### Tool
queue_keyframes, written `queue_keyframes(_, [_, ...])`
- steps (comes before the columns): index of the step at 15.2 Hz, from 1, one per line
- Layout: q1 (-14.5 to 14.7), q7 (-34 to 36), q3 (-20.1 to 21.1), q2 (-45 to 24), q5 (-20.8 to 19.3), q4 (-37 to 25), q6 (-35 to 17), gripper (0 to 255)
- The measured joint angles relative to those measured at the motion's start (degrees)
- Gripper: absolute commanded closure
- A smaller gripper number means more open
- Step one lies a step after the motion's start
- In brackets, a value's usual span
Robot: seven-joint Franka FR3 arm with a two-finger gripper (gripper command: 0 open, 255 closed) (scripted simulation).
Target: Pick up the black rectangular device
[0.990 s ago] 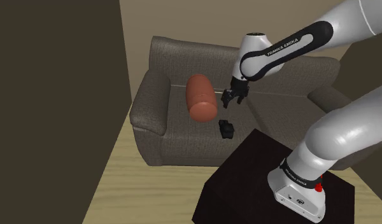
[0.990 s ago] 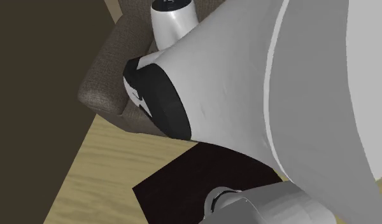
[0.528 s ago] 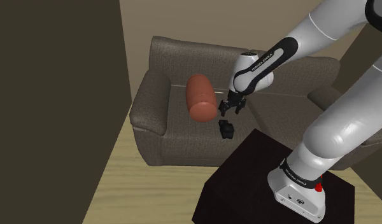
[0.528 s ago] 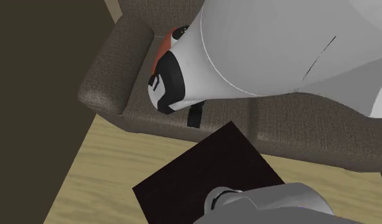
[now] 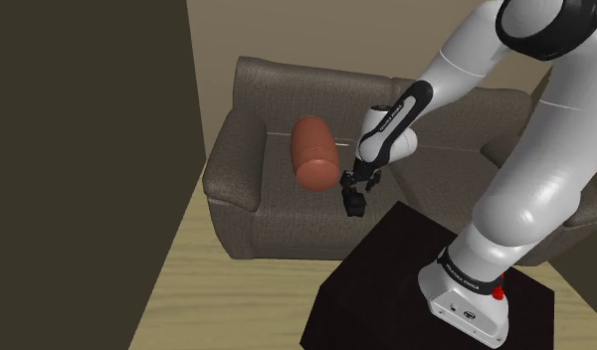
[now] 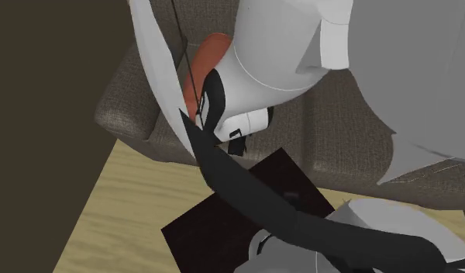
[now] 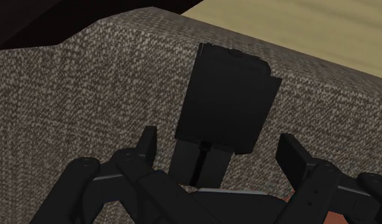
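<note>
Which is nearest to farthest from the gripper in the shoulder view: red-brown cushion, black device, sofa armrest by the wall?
1. Black device: on the seat right under the gripper, between its open fingers.
2. Red-brown cushion: on the seat, toward the shoulder view's left.
3. Sofa armrest: beyond the cushion, by the dark wall.

I am working in a home's living room. A brown woven-fabric sofa (image 5: 287,85) occupies the frame's centre, with a reddish bolster cushion (image 5: 312,151) on its seat. Pale wood-plank floor (image 5: 187,288) lies lower left, and a dark wall (image 5: 88,149) stands at left.
</note>
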State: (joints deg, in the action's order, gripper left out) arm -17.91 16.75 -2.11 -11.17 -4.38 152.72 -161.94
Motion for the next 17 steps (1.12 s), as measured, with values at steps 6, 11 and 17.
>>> queue_keyframes(6, [0.10,0.32,-0.17,-4.63,-0.22,-0.98,-3.70,255])
queue_keyframes(11, [0.09,0.33,-0.17,-4.82,-0.22,-1.13,-3.81,255])
queue_keyframes(17, [0.05,0.25,-0.12,-3.49,-0.15,-0.76,-2.78,255])
